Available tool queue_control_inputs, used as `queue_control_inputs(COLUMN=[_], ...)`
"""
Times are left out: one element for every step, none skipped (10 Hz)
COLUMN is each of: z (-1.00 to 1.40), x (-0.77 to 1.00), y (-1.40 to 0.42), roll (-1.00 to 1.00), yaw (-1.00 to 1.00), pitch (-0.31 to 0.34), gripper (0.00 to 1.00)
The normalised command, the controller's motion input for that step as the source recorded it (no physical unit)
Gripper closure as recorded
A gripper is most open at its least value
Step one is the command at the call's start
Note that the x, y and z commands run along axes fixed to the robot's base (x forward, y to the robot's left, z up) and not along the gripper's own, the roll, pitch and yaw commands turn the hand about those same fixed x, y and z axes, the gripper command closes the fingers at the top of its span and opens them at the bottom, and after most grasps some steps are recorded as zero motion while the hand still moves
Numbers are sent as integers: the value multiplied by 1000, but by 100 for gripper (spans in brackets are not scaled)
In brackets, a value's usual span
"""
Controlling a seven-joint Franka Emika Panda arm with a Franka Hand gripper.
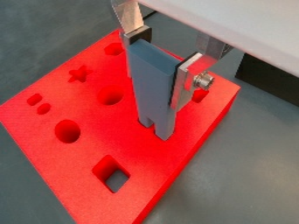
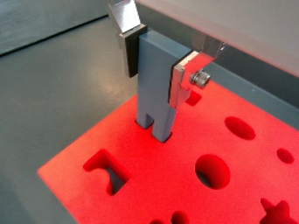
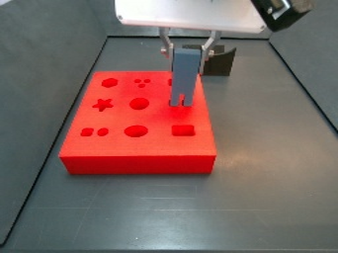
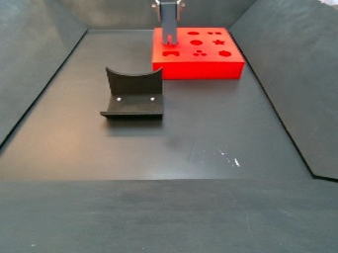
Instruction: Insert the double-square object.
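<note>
My gripper (image 1: 163, 66) is shut on a tall grey-blue block (image 1: 149, 83) that ends in two small square legs side by side: the double-square object. It hangs upright, and its legs meet the top of the red board (image 1: 152, 179) between a round hole (image 1: 111, 96) and the board's edge. Any cut-out under the legs is hidden, so I cannot tell how deep they sit. Both wrist views show the silver fingers (image 2: 181, 79) clamping the block's sides. In a side view the gripper (image 3: 187, 49) stands over the board's middle row.
The board (image 3: 158, 143) has a star hole (image 1: 79, 74), round holes, a square hole (image 1: 114, 175) and a pair of small holes (image 1: 35, 103). The dark fixture (image 4: 132, 94) stands on the grey floor away from the board. Raised walls edge the floor.
</note>
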Motion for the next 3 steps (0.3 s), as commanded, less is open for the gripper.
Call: queue_control_inputs(z=[-1000, 0, 0], x=[0, 0, 0], y=[-69, 51, 0], roll=[66, -47, 0], yaw=[0, 0, 0], pitch=[-6, 3, 0], gripper=[100, 100, 100])
